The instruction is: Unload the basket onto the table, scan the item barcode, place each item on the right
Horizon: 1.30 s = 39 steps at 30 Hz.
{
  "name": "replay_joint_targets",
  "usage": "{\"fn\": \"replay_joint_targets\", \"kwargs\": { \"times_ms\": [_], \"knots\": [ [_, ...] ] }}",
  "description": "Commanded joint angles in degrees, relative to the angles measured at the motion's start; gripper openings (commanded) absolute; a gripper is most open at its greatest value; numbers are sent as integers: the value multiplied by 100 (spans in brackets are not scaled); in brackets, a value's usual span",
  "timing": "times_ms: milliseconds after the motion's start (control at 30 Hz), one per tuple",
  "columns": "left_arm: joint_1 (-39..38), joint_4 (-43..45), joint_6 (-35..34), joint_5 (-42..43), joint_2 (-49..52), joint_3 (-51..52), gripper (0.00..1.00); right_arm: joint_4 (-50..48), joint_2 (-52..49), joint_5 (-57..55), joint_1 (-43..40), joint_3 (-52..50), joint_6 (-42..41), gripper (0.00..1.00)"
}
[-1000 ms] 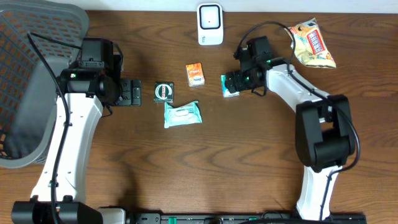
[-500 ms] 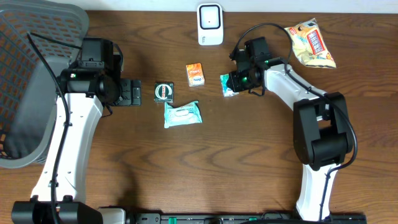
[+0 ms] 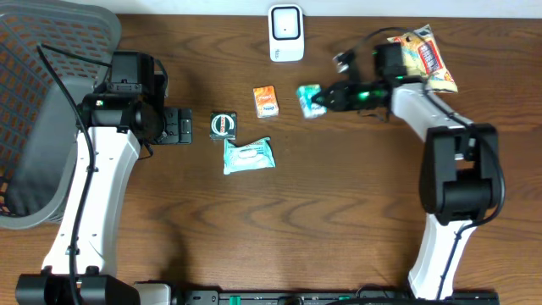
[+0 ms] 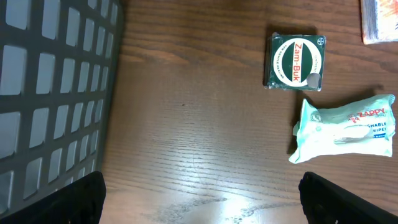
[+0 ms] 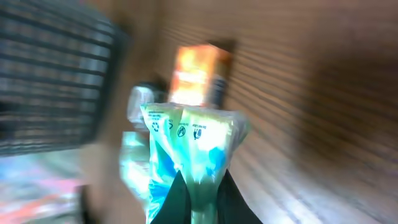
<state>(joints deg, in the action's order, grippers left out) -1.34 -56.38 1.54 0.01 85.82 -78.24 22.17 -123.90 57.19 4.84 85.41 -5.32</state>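
Right claw (image 3: 322, 100) clamped on teal packet (image 3: 308, 97), now lifted, left claw (image 3: 178, 127) spread, unmoved

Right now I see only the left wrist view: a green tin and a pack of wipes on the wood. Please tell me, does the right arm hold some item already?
Observer: Yes. The right gripper is shut on a teal packet; the right wrist view shows it pinched between the fingers.
Operator: And the scanner, where is it? I cannot find it in my view.
Observer: The white scanner stands at the top of the overhead view, beyond the packet and a little toward the left arm's side.
Operator: Is something lying close to the packet?
Observer: An orange box lies just beside it, on the left arm's side.
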Motion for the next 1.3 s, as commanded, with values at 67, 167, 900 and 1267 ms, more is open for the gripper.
{"fn": "replay_joint_targets", "kwargs": {
  "times_ms": [67,167,900,1267],
  "knots": [
    [-2,-7,35,-52,33,39,98,-195,-48,2597,-433,15,-254,1],
    [-2,-7,37,-52,33,39,98,-271,-50,3126,-518,15,-175,1],
    [-2,-7,37,-52,33,39,98,-422,-50,3226,-363,15,-146,1],
    [-2,-7,37,-52,33,39,98,-304,-50,2509,-308,15,-302,1]
  ]
}}
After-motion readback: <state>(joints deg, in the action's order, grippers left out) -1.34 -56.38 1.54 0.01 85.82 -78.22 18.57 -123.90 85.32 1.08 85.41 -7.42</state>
